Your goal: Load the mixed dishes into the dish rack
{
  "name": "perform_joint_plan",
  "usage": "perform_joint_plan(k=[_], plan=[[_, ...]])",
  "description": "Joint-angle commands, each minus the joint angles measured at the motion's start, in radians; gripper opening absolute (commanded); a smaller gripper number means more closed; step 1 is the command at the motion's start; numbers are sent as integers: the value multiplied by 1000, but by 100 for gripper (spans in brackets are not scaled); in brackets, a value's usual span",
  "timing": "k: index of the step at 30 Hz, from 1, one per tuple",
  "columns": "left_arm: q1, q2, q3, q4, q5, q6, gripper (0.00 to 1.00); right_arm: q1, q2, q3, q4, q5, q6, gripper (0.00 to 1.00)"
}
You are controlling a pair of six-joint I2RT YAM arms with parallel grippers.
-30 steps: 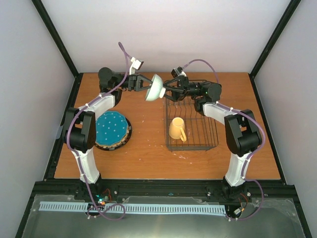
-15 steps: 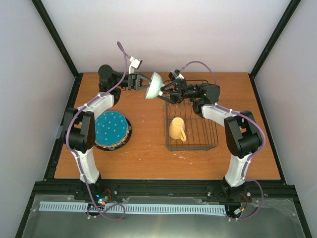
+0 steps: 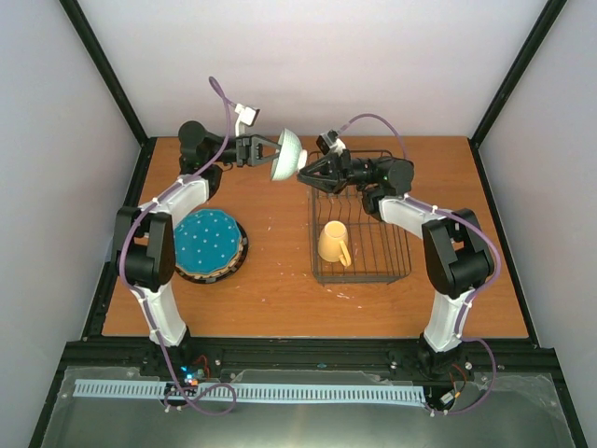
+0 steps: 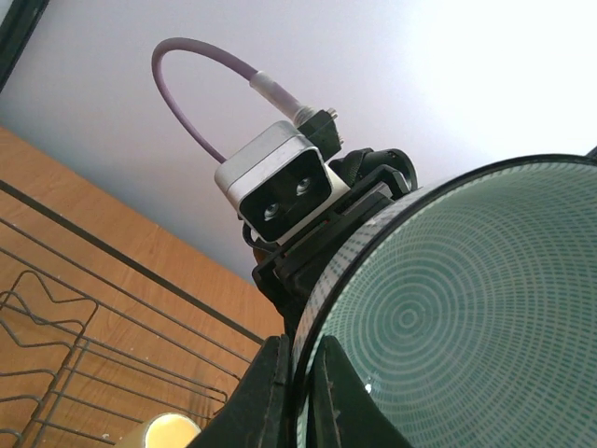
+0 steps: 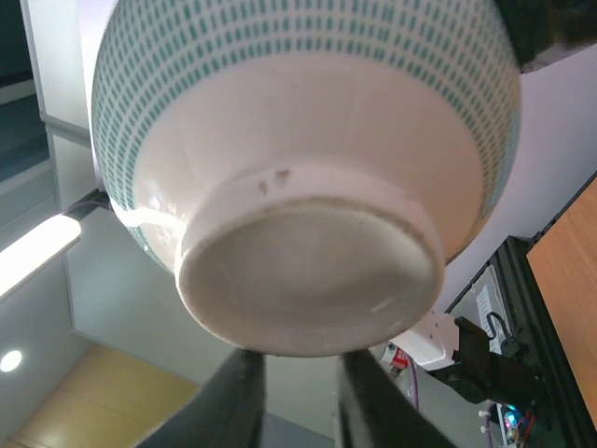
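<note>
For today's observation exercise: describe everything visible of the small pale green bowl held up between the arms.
The small pale green bowl seems glazed ceramic: rows of teal dashes outside, fine concentric rings inside, a white foot ring with a small dark mark. It hangs in mid-air, tipped sideways, mouth toward the left arm, by the far corner of the dark wire rack. The left hand pinches its rim; the right hand sits at its foot, contact unclear.

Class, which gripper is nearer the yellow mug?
Right. The right gripper hovers by the far corner of the rack, just beyond the mug; the left gripper is farther left, holding the bowl.
</note>
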Motion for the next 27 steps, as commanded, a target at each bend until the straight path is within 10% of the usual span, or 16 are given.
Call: perform_joint_plan(k=[1,7,27], plan=[[-23,-56,-12,6,18,41,1,10,-1,53,176,58,22,13],[-23,-73,-17,-38,20,76,1,6,14,66,176,52,38,52],[-20,-92,0,-113,39,117,1,-50,26,43,176,30,27,59]])
